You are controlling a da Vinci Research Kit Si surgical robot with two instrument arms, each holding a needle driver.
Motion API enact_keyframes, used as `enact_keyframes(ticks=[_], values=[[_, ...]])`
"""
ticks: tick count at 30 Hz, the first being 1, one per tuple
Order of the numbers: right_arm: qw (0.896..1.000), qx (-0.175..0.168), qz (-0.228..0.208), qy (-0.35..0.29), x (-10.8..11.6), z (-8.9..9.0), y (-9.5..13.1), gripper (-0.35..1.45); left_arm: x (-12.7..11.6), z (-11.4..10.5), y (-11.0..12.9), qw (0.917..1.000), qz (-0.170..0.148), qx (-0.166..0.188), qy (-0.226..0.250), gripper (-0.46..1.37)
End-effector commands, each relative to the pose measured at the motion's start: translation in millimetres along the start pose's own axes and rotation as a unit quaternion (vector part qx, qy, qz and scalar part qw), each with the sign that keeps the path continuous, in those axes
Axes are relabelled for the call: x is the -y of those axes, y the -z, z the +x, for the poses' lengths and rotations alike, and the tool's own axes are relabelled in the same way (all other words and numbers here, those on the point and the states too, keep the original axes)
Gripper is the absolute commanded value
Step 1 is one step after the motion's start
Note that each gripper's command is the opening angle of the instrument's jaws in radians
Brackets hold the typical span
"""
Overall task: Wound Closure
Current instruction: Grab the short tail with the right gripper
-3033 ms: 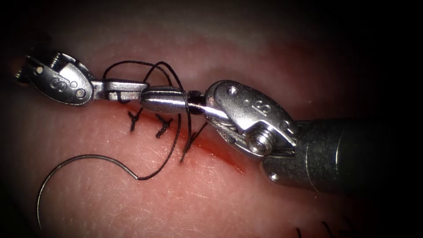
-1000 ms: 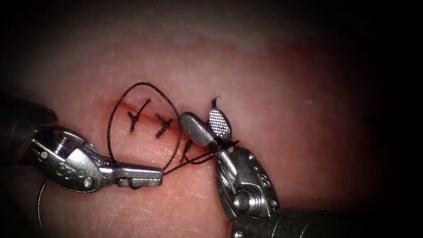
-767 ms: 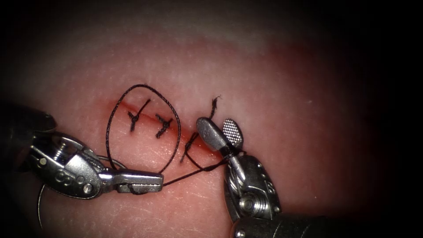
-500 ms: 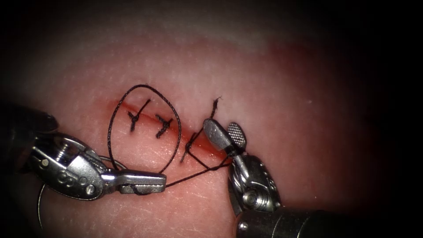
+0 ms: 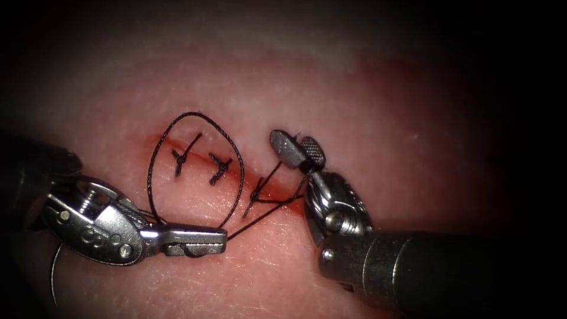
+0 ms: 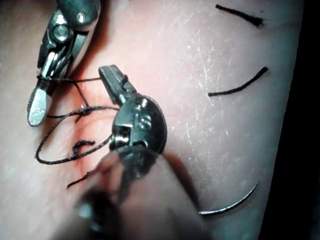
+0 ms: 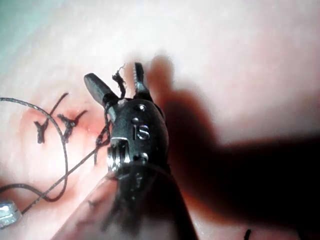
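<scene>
Two finished knots (image 5: 201, 162) are seen on the cut (image 5: 236, 177); the right tool (image 5: 297, 150), jaws apart and empty, has been moved up to the short thread end (image 7: 119, 77). The long thread (image 5: 195, 124) is gripped by the left tool (image 5: 198, 241); the needle (image 6: 232, 204) is left lying free.

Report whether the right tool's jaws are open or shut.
Open. The right tool has its two jaws spread in a V around the short thread end, not clamped on it. The left tool is shut on the thread.
</scene>
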Motion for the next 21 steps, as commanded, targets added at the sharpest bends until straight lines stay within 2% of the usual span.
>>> enact_keyframes(ticks=[1,18,19,21], values=[[1.0,0.002,0.0,0.004,0.0,0.0,-0.1,0.7,0.0,-0.1,-0.1,1.0,-0.001,-0.001,0.003,-0.35],[0.999,0.024,0.001,0.021,0.1,-0.6,-1.3,0.57,0.3,-0.4,-0.6,1.0,-0.003,-0.001,0.004,-0.35],[0.999,0.025,0.002,0.021,0.1,-0.6,-1.3,0.47,0.3,-0.4,-0.6,1.0,-0.003,-0.001,0.004,-0.35],[0.999,0.037,-0.001,0.021,0.2,-0.9,-1.1,-0.2,0.4,-0.5,-0.7,1.0,-0.003,-0.001,0.007,-0.35]])
